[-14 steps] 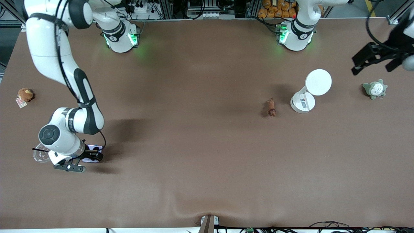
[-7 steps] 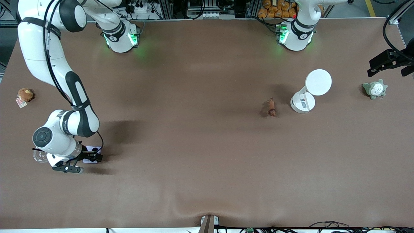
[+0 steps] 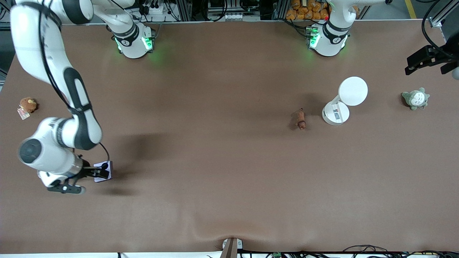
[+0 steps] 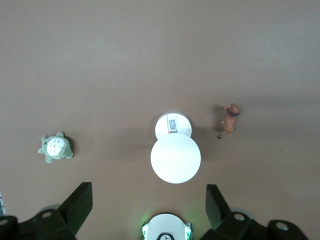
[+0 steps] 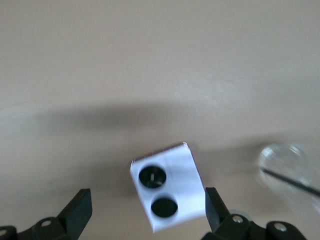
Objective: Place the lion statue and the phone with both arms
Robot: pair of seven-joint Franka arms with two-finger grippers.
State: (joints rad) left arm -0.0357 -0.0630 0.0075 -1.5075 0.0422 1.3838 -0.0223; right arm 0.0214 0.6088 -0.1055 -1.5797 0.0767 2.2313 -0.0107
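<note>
The pale lavender phone (image 3: 104,171) lies on the brown table near the right arm's end, its two black camera circles facing up. In the right wrist view the phone (image 5: 168,192) sits below and between the spread fingers, touching neither. My right gripper (image 3: 83,180) (image 5: 148,220) is open and empty just above it. The small reddish-brown lion statue (image 3: 301,120) (image 4: 230,118) lies on the table beside the white stand. My left gripper (image 3: 428,61) (image 4: 149,210) is open and empty, high over the table edge at the left arm's end.
A white round-topped stand (image 3: 340,104) (image 4: 175,150) stands beside the lion. A grey-green plush (image 3: 415,98) (image 4: 56,147) lies toward the left arm's end. A brown plush with a tag (image 3: 28,105) lies at the right arm's end. A clear glass (image 5: 287,165) stands beside the phone.
My right gripper has drawn back from the phone toward the right arm's end of the table, and the phone stays down. My left gripper has swung out to the table's edge.
</note>
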